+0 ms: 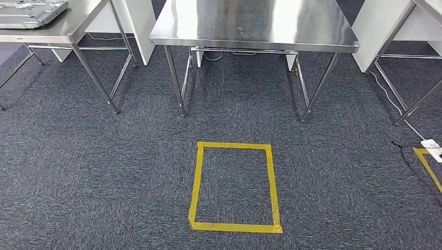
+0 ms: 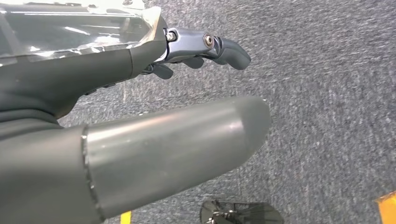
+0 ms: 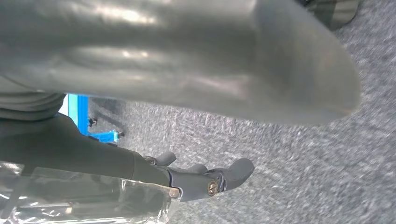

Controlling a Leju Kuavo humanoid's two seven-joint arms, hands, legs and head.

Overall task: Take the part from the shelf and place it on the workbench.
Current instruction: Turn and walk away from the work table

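Observation:
Clear film [image 2: 70,28] covers my empty left hand [image 2: 116,70], with the thick grey thumb [image 2: 177,140] standing apart from it. In the right wrist view clear film covers my empty right hand [image 3: 93,154]. Both hands are open, low over the carpet. The steel workbench [image 1: 250,23] stands straight ahead in the head view, its top bare.
A yellow tape rectangle [image 1: 234,187] marks the carpet in front of the workbench. The steel table at the left [image 1: 68,26] carries a grey metal piece [image 1: 28,11]. Another table's legs [image 1: 412,99], a cable and a white plug [image 1: 431,143] are at the right. A blue frame [image 3: 81,116] stands behind.

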